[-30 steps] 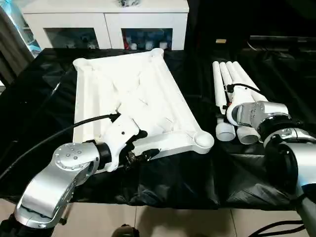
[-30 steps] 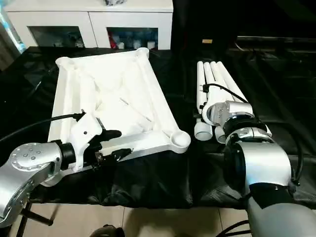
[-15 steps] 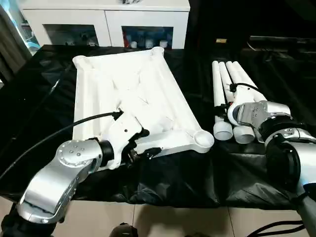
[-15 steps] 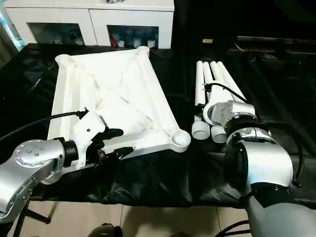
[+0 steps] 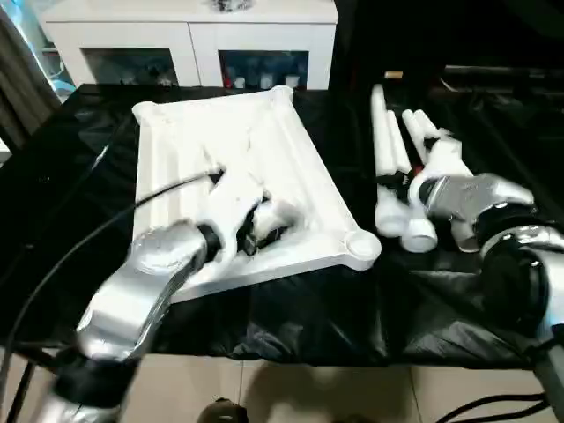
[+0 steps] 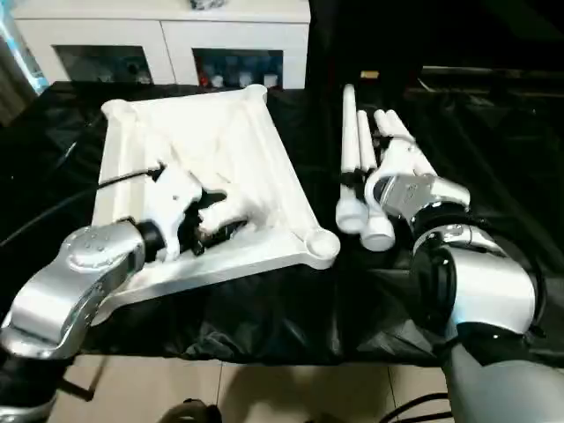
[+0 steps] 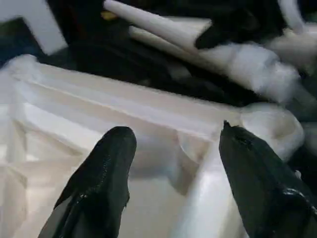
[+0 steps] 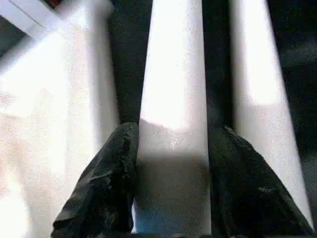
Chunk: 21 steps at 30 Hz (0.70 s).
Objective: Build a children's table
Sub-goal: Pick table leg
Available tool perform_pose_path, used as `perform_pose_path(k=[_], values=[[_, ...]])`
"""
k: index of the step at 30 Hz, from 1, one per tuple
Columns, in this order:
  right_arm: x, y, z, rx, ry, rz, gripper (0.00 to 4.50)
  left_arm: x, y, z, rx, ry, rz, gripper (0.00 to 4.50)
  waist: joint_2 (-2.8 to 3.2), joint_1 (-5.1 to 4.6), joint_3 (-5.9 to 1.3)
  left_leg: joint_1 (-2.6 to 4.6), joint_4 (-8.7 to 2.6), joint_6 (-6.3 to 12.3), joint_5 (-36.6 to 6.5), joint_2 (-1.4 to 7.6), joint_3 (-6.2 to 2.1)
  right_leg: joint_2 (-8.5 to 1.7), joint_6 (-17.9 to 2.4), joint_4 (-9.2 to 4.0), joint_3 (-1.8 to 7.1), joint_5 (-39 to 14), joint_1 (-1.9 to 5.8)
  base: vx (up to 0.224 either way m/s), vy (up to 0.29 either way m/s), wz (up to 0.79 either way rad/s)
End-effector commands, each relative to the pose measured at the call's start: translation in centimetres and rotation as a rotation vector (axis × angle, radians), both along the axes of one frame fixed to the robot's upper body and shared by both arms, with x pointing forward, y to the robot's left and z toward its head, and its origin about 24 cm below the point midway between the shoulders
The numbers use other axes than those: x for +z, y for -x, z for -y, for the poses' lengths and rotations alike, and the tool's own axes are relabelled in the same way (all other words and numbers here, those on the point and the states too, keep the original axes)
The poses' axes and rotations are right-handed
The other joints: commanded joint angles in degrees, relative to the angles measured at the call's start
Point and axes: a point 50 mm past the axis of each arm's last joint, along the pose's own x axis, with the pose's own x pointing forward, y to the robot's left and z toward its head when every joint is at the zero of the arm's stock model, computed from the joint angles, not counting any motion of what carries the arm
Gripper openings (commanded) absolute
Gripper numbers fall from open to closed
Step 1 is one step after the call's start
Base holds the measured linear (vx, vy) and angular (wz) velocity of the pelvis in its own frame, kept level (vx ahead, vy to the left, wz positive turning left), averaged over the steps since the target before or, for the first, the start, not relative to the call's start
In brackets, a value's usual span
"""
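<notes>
The white tabletop (image 5: 295,159) lies underside up on the black cloth, ribs showing, with a round corner socket (image 5: 359,247) at its near right. My left gripper (image 5: 264,225) hovers over the ribbed underside, open, with nothing between its fingers (image 7: 106,163). To the right lie the white legs (image 5: 381,150), fanned apart. My right gripper (image 5: 412,187) is among them, shut on one leg (image 8: 173,74), a black finger (image 8: 106,178) pressing on each side of it. Other legs lie alongside.
A white cabinet with glass doors (image 5: 189,40) stands behind the table. The black cloth (image 5: 308,308) drapes over the near edge, with floor below it. My left arm's black cable (image 5: 115,220) runs across the tabletop's left side.
My left arm has swung from the tabletop's near edge up over its underside. The right gripper has closed on a leg, and the legs have shifted apart from their neat row.
</notes>
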Motion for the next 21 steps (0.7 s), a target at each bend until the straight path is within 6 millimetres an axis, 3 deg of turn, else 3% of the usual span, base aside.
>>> perform_pose_path(k=[1, 2, 3, 4, 6, 11, 12, 14, 16, 18, 21], values=[[2.2, -0.5, 0.2, 0.036, -0.057, 0.159, 1.84, 0.8, -0.8, 0.0, 0.038, 0.061, 0.033, 3.10, 0.01, 0.26, -5.13, 1.16, -2.77, 2.46, -5.84, 1.11, -0.16, -3.30, -16.58, -3.22, 1.42, 6.69, 3.39, 0.000, 0.000, 0.00], [2.7, -0.5, 0.2, 0.070, -0.085, 0.235, 1.84, 1.1, -1.2, 0.3, 0.057, 0.118, 0.025, 3.10, -0.11, 0.39, -5.26, 1.17, -2.65, 3.21, -5.25, 1.21, -0.21, -3.34, -16.90, -3.09, 1.38, 7.57, 3.42, 0.000, 0.000, 0.00], [3.0, -0.4, 0.1, 0.095, -0.103, 0.273, 1.84, 1.2, -1.4, 0.4, 0.070, 0.150, 0.017, 3.10, 0.34, 0.35, -5.10, 1.11, -2.56, 4.01, -5.98, 1.15, -0.03, -3.26, -17.13, -3.37, 1.36, 7.70, 3.37, 0.000, 0.000, 0.00], [3.2, -0.2, 0.1, 0.132, -0.114, 0.302, 1.84, 1.5, -1.8, 0.6, 0.082, 0.191, 0.009, 3.10, 0.10, 0.60, -5.38, 1.10, -2.43, 4.53, -4.64, 1.18, -0.23, -3.27, -17.26, -3.03, 1.33, 9.17, 3.67, 0.000, 0.000, 0.00], [3.3, 0.1, 0.0, 0.188, -0.105, 0.356, 1.84, 2.0, -2.3, 1.0, 0.093, 0.256, 0.000, 3.10, 0.33, 0.97, -5.39, 1.12, -2.31, 5.56, -3.99, 1.28, -0.22, -3.26, -17.56, -3.13, 1.24, 9.25, 3.37, 0.000, 0.000, 0.00], [4.0, 2.2, -0.4, 0.348, -0.200, 0.483, 1.84, 3.1, -2.7, 2.5, 0.021, 0.398, -0.074, 3.10, 0.16, 2.11, -5.51, 1.36, -2.40, 6.00, -4.40, 1.45, -0.32, -3.40, -16.92, -3.34, 1.28, 6.96, 3.43, 0.000, 0.000, 0.00], [4.1, 3.2, -0.4, 0.396, -0.225, 0.509, 1.84, 3.4, -2.7, 3.1, -0.026, 0.459, -0.124, 3.10, -0.24, 2.20, -5.34, 1.37, -2.53, 5.93, -4.45, 1.43, -0.20, -3.25, -16.75, -3.57, 1.27, 5.48, 3.32, 0.000, 0.000, 0.00], [4.1, 4.1, -0.4, 0.429, -0.251, 0.523, 1.84, 3.7, -2.7, 3.5, -0.046, 0.497, -0.161, 3.10, 0.09, 2.83, -5.36, 1.50, -2.46, 5.78, -4.56, 1.59, -0.21, -3.35, -16.36, -3.67, 1.40, 4.14, 3.11, 0.000, 0.000, 0.00], [4.0, 5.6, -0.5, 0.488, -0.287, 0.531, 1.84, 4.2, -2.4, 4.3, -0.102, 0.555, -0.220, 3.10, 0.00, 3.12, -5.23, 1.39, -2.63, 5.36, -5.32, 1.55, -0.27, -3.49, -15.98, -3.91, 1.43, 1.91, 3.12, 0.000, 0.000, 0.00], [4.0, 7.3, -1.0, 0.542, -0.314, 0.537, 1.84, 4.6, -2.0, 5.0, -0.150, 0.612, -0.278, 3.10, 0.57, 3.24, -5.13, 1.58, -2.80, 4.51, -6.45, 1.60, -0.42, -3.50, -14.79, -4.32, 1.56, -0.27, 2.96, 0.000, 0.000, 0.00], [3.9, 8.4, -1.5, 0.579, -0.325, 0.545, 1.84, 4.8, -1.9, 5.4, -0.177, 0.644, -0.313, 3.10, 0.59, 3.42, -5.20, 1.54, -2.93, 3.74, -6.77, 1.56, -0.58, -3.63, -13.77, -4.63, 1.59, -1.65, 2.90, 0.000, 0.000, 0.00]])
